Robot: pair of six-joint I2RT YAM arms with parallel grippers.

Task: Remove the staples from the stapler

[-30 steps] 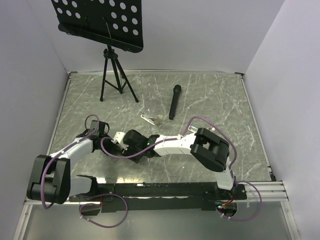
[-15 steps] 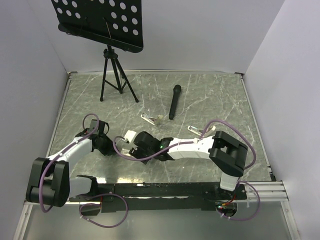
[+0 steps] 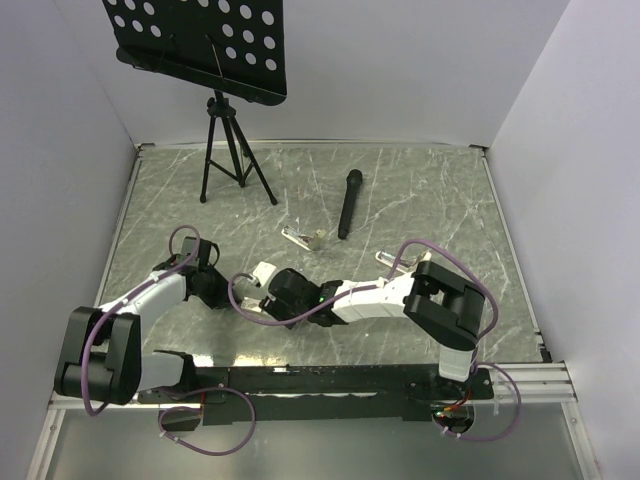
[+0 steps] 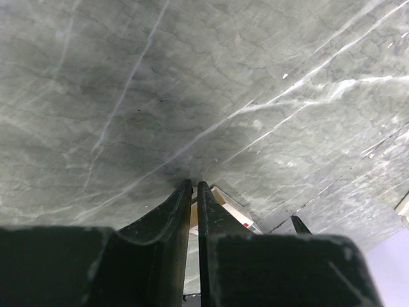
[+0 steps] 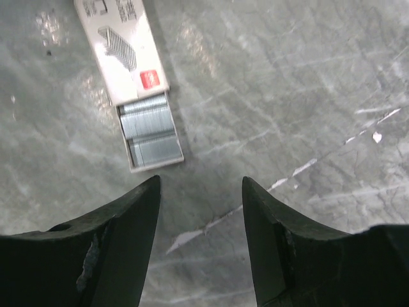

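Observation:
The stapler [image 3: 303, 238] is a small silver thing lying mid-table, next to the black microphone [image 3: 348, 203]; neither gripper is near it. A white staple box [image 3: 262, 272] lies between the two grippers. In the right wrist view the box [image 5: 121, 51] has its tray slid partly out, with rows of staples [image 5: 150, 137] showing. My right gripper [image 5: 199, 182] is open and empty, its tips just short of the tray; it also shows in the top view [image 3: 272, 295]. My left gripper [image 4: 192, 185] is shut with its tips at the table, left of the box [image 4: 223, 204].
A music stand on a black tripod [image 3: 232, 150] stands at the back left. White walls close in the marble table [image 3: 430, 190] on three sides. Purple cables loop around both arms near the table's front edge.
The right arm's elbow swung right and its gripper shifted right. The white staple box stayed about where it was. The left gripper barely moved.

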